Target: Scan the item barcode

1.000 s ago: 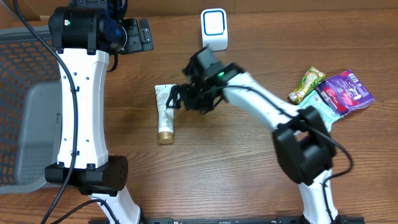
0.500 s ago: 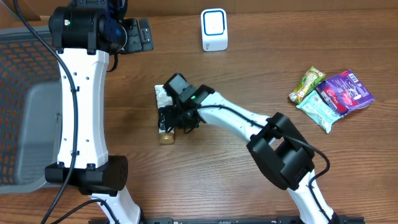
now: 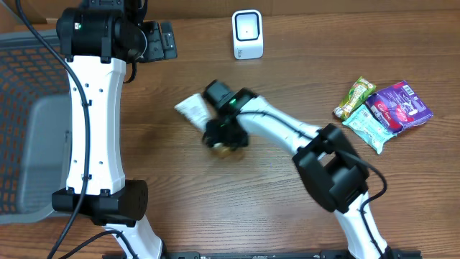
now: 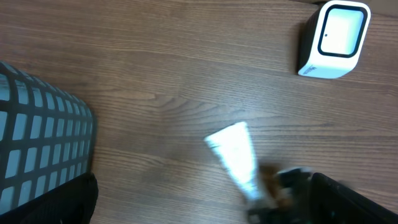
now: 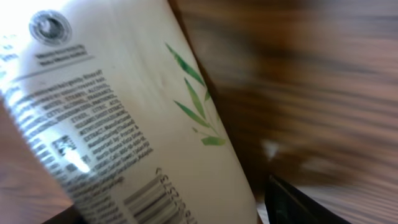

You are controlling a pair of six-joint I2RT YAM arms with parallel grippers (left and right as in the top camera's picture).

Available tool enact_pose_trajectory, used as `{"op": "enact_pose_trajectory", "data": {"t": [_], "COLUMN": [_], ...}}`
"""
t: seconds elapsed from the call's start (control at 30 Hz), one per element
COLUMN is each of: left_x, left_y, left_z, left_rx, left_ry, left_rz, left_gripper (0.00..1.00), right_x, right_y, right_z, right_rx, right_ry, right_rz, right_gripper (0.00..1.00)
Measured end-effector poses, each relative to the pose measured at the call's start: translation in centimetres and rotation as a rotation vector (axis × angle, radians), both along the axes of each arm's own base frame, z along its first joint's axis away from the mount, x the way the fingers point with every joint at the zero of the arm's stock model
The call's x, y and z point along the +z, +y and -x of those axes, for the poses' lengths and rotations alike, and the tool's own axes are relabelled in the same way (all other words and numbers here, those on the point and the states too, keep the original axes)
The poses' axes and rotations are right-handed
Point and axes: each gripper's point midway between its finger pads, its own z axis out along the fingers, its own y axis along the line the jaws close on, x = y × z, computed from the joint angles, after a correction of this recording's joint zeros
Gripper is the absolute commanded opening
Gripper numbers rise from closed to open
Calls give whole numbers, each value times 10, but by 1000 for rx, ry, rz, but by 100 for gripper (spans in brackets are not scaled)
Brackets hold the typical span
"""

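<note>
Where my right gripper meets the tube, its jaws straddle the cap end, but I cannot tell whether they are clamped. The tube slants mid-table, crimped end to the left, and its barcode shows in my right wrist view. The scanner stands well apart at the far edge. My left gripper hangs wide open, holding nothing.

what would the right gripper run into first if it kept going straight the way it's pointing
The white tube, filling the right gripper's wrist view at close range; whether they already touch is unclear. Behind it lies the wooden table.
</note>
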Motion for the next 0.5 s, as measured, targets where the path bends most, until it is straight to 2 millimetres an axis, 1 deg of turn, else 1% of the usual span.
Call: {"op": "enact_pose_trajectory", "data": {"t": [0.07, 0.1, 0.17, 0.27, 0.3, 0.33, 0.4, 0.5], "left_x": [0, 0, 0, 0, 0, 0, 0, 0], "left_y": [0, 0, 0, 0, 0, 0, 0, 0], "left_z": [0, 0, 0, 0, 0, 0, 0, 0], "left_rx": [0, 0, 0, 0, 0, 0, 0, 0], "left_ry": [0, 0, 0, 0, 0, 0, 0, 0], "left_rz": [0, 0, 0, 0, 0, 0, 0, 0], "left_gripper": [99, 99, 100, 100, 100, 99, 100, 100], "right_x": [-1, -1, -2, -3, -3, -4, -4, -5], "right_y": [-35, -44, -75, -109, -119, -135, -153, -172], "right_z": [-15, -20, -40, -61, -66, -71, -76, -77], "right_rx": [-32, -41, -90, -118, -121, -117, -83, -34], "right_ry": [10, 6, -10, -31, -35, -38, -42, -49], "right_rz": [60, 73, 115, 141, 151, 166, 188, 243], "right_gripper": [80, 82, 82, 82, 83, 86, 89, 91]}}
